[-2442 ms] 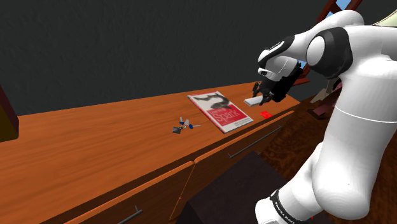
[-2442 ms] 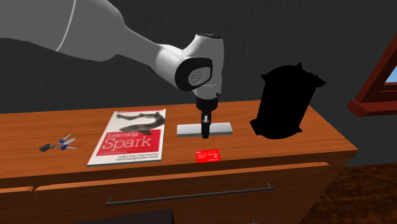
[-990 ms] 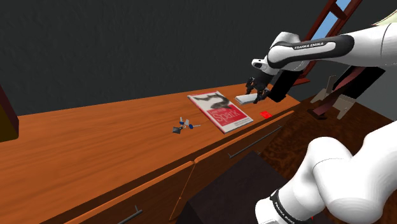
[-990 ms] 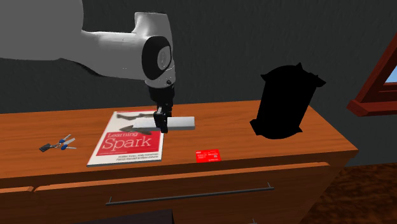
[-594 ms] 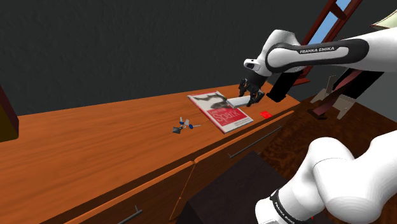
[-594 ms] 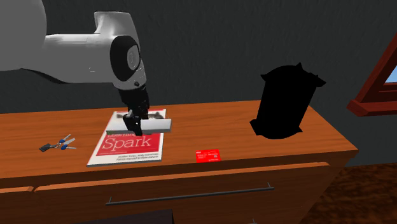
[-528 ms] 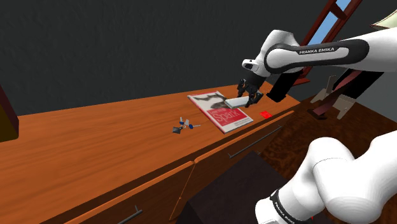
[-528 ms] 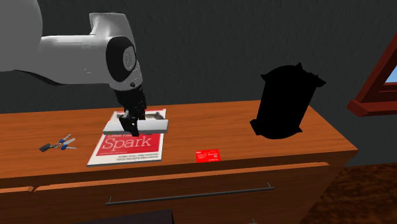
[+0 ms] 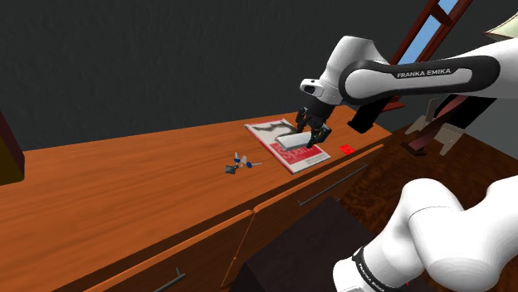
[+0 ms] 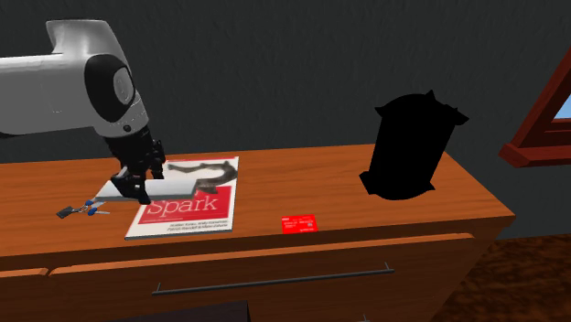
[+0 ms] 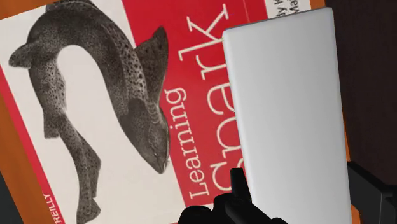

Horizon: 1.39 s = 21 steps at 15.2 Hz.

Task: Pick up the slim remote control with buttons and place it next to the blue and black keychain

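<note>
We read this as a room in a home, study-like. A long orange-brown wooden sideboard (image 10: 366, 210) with slim metal drawer handles (image 10: 272, 280) stands against a plain dark grey wall (image 10: 274, 73). There is a red-brown wooden window frame (image 10: 544, 110) and a dark wooden floor (image 10: 531, 274). Loose on top lie a red-and-white "Learning Spark" paperback (image 10: 197, 212), a small red card (image 10: 299, 222) and a blue and black keychain (image 9: 236, 165).

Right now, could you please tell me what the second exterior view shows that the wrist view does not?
The second exterior view adds the blue and black keychain left of the gripper, a small red card, a black silhouetted object and the drawer handle. The wrist view adds the fish's speckled skin on the book cover and the plain pale face of the remote, no buttons visible. Both share the gripper shut on the remote at the edge of the Learning Spark book, on the wooden top.
</note>
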Available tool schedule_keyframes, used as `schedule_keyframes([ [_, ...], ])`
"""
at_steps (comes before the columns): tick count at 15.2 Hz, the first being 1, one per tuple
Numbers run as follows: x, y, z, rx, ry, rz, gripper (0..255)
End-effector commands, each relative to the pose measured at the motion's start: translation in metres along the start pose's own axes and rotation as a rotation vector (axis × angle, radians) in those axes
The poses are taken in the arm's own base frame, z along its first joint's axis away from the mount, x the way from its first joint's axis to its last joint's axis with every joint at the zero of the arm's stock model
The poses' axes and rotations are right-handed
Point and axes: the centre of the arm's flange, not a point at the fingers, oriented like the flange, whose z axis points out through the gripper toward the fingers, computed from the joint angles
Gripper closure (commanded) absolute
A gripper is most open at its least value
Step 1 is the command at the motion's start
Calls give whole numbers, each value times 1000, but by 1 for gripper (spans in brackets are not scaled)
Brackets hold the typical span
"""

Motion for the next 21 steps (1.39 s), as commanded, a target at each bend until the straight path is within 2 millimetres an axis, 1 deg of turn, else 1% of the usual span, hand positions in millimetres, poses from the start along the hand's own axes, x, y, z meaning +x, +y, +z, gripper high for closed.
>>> schedule_keyframes([
  [1, 25, -8, -1, 0, 0, 2, 255],
  [21, 277, -88, -3, 0, 0, 2, 255],
])
